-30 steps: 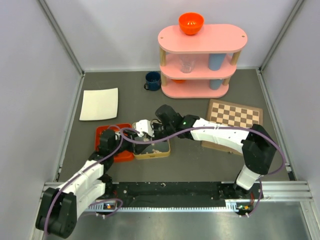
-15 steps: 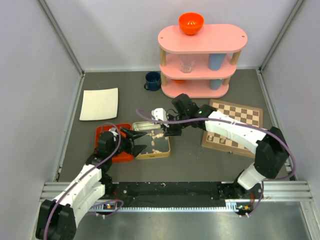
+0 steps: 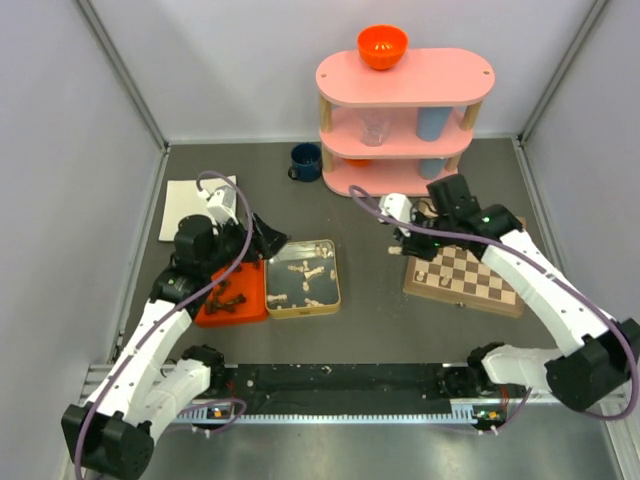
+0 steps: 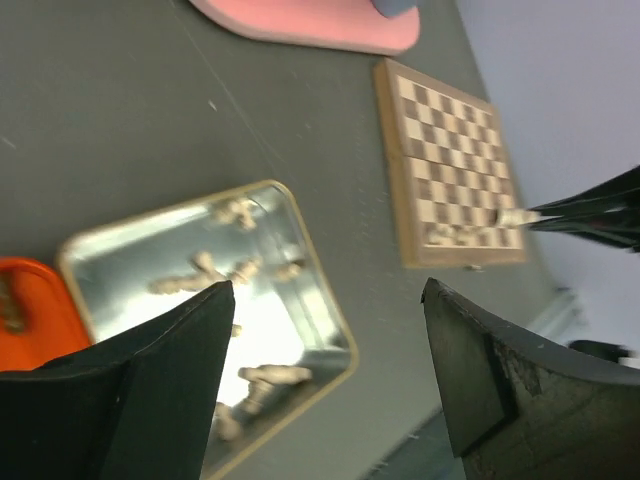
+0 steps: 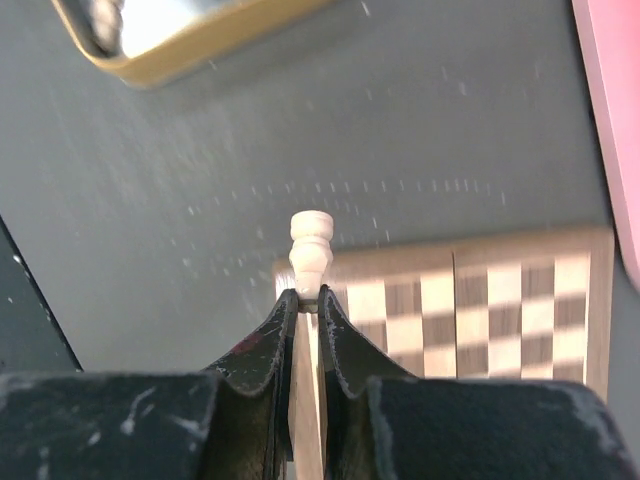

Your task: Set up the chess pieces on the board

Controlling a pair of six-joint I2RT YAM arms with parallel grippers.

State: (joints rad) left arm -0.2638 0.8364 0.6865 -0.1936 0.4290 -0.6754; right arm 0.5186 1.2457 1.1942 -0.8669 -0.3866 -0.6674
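The chessboard [image 3: 470, 272] lies at the right, with a few cream pieces [image 3: 428, 273] near its left front corner. My right gripper [image 3: 405, 243] is shut on a cream chess piece [image 5: 311, 248] and holds it above the board's left edge [image 5: 470, 300]. The piece's base sticks out past the fingertips. Several cream pieces [image 3: 305, 278] lie in the silver tin [image 3: 335, 290]. Dark pieces [image 3: 228, 297] lie in the orange tray [image 3: 212, 312]. My left gripper [image 3: 268, 240] is open and empty, raised above the tin's far left corner [image 4: 75, 255]. The board also shows in the left wrist view [image 4: 450, 160].
A pink three-level shelf [image 3: 405, 120] with cups and an orange bowl [image 3: 382, 46] stands at the back. A blue mug [image 3: 305, 161] sits to its left. A white plate [image 3: 197, 208] lies at the far left. Grey walls close in both sides.
My right gripper has carried a cream piece from the tin rightward to the board's left edge. My left gripper has lifted away from the tin, back and to the left, still open.
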